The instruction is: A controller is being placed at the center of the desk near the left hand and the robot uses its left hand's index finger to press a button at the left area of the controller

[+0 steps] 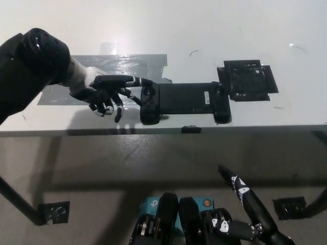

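The left hand (pixel 110 92) hovers over the desk (pixel 204 25) just left of the controller (pixel 181 101), one finger stretched out with its tip at the controller's left end and the others loosely curled, holding nothing. The controller already lies near the desk's front edge, so placing looks done; whether the button is pressed yet cannot be told, and the press seems to be the step in hand. The right hand (pixel 245 204) rests low, below the controller and off the desk, its pose unclear.
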Available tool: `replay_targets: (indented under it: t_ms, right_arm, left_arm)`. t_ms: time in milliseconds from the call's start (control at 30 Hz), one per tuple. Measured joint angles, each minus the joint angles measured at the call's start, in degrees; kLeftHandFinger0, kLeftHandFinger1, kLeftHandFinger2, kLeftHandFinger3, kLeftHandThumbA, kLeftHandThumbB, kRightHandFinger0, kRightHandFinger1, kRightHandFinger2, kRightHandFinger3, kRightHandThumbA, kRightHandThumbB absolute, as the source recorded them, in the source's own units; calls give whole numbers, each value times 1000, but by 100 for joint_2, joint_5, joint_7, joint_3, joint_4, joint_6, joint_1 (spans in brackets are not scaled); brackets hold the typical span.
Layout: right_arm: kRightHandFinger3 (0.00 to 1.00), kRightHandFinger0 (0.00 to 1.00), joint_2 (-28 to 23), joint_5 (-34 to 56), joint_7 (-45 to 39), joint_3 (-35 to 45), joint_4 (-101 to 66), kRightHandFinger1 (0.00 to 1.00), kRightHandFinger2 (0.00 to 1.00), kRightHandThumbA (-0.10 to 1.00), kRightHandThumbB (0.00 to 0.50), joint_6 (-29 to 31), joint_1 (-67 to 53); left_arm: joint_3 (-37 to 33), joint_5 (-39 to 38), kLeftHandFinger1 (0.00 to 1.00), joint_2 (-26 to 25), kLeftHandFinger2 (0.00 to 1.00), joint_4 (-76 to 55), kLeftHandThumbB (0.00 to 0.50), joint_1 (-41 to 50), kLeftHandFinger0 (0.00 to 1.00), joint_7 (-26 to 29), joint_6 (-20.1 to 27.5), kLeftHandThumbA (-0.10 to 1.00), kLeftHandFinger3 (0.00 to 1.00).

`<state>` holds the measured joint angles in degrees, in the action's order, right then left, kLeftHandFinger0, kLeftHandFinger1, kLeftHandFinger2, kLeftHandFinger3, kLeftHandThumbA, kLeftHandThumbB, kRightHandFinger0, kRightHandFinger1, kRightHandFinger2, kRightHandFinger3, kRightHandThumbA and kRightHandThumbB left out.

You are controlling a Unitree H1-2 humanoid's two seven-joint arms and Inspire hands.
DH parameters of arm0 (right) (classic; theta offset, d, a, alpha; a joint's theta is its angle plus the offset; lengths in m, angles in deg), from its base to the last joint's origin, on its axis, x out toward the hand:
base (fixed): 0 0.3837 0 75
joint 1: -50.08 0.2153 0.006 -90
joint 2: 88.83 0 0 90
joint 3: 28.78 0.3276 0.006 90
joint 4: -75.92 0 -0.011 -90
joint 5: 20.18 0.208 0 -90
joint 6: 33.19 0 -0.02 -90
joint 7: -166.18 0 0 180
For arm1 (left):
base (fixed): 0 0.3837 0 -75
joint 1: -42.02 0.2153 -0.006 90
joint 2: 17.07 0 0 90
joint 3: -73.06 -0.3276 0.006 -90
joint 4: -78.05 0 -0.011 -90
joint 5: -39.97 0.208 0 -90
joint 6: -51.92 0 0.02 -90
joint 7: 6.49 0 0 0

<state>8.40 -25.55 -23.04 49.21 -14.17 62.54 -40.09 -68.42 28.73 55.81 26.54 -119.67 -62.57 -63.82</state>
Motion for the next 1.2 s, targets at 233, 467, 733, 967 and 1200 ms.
replay_targets:
  t_ms: [233, 467, 733, 967, 1200]
  right_arm:
    - [1000, 1000, 0, -15, 0, 0, -8, 1000, 1000, 869, 207, -8, 67]
    - [1000, 1000, -3, -19, -2, 1, -52, 1000, 1000, 877, 213, -34, 143]
    - [1000, 1000, -5, -23, -3, 1, -110, 1000, 1000, 878, 225, -75, 170]
    - [1000, 1000, -9, -22, -29, 4, -147, 1000, 1000, 882, 227, -157, 184]
    - [1000, 1000, -20, -21, -49, 6, -150, 1000, 1000, 882, 227, -198, 193]
  left_arm:
    - [425, 435, 106, 381, 383, 198, 496, 151, 0, 82, -2, 1000, 1000]
    - [756, 801, 110, 546, 378, 269, 495, 249, 0, 135, -3, 1000, 1000]
    - [1088, 1242, 51, 546, 325, 278, 488, 259, 0, 139, -4, 1000, 1000]
    - [1326, 1613, 46, 547, 329, 312, 470, 244, 0, 119, -5, 1000, 1000]
    - [1518, 1896, 42, 549, 332, 271, 483, 246, 0, 23, -6, 1000, 1000]
